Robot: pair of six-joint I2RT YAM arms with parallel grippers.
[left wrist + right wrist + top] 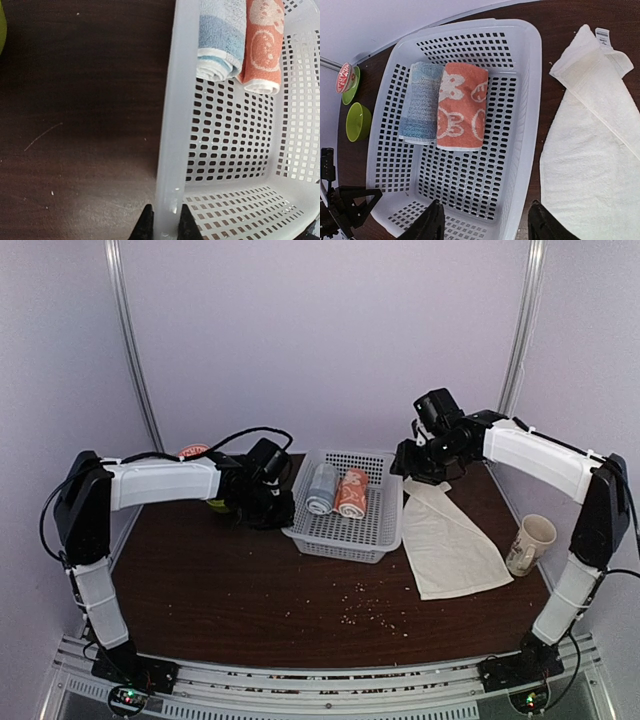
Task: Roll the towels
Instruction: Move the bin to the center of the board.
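Cream towel (590, 165), corner tag (602, 34) unreadable, salmon towel (461, 107) rolled in basket (535, 85)

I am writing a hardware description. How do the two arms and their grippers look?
Both the left arm and the right arm have white shell segments joined by black joints. A thin black cable loops over the left one. The left gripper and right gripper have black fingers.
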